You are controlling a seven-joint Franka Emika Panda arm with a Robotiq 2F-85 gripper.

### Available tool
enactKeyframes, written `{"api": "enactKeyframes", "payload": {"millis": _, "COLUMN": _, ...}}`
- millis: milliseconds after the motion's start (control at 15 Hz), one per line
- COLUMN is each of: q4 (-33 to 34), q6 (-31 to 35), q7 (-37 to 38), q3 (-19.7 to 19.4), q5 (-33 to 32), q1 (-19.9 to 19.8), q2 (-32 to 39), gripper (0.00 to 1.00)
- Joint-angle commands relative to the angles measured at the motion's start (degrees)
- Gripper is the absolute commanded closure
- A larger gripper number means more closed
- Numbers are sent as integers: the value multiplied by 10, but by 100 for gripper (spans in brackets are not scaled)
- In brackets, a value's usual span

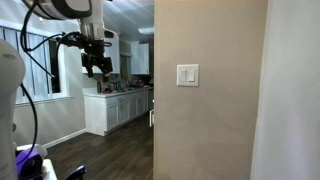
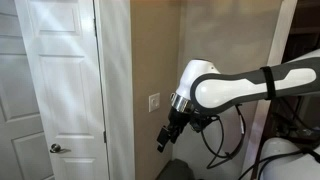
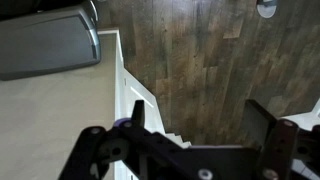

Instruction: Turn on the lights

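Room: dim home, beige wall [image 1: 210,130], white door [image 2: 55,80], dark wood floor [image 3: 200,60].
Switch plate [image 1: 188,75]: white, two rockers, mounted on the beige wall.
Hand [image 2: 163,140]: spread wide, empty, not touching; switch plate lies just above it, wallward.
Hidden: wrist view misses the switch plate.

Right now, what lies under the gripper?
Below the gripper, the wrist view shows dark wood floor and white trim along the beige wall. The fingers and their mount cover the floor at the picture's bottom edge.
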Motion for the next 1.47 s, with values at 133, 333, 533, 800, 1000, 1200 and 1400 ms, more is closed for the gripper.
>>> {"api": "enactKeyframes", "payload": {"millis": 133, "q4": -9, "q6": -4, "q7": -3, "q3": 4, "q5": 3, "q1": -5, "q2": 2, "gripper": 0}}
{"api": "enactKeyframes", "payload": {"millis": 333, "q4": -9, "q6": -4, "q7": -3, "q3": 4, "q5": 3, "q1": -5, "q2": 3, "gripper": 0}}
{"api": "enactKeyframes", "payload": {"millis": 533, "q4": -9, "q6": -4, "q7": -3, "q3": 4, "q5": 3, "q1": -5, "q2": 3, "gripper": 0}}
{"api": "enactKeyframes", "payload": {"millis": 800, "q4": -3, "q6": -4, "q7": -7, "q3": 1, "q5": -3, "q1": -11, "q2": 10, "gripper": 27}}
{"api": "enactKeyframes", "payload": {"millis": 1000, "q4": -1, "q6": 20, "q7": -15, "q3": -9, "q5": -10, "q1": -29, "q2": 23, "gripper": 47}}
{"api": "enactKeyframes", "payload": {"millis": 1200, "q4": 2, "q6": 71, "q7": -18, "q3": -18, "q5": -22, "q1": -61, "q2": 50, "gripper": 66}}
{"api": "enactKeyframes", "payload": {"millis": 1400, "q4": 15, "q6": 165, "q7": -21, "q3": -38, "q5": -19, "q1": -80, "q2": 99, "gripper": 85}}
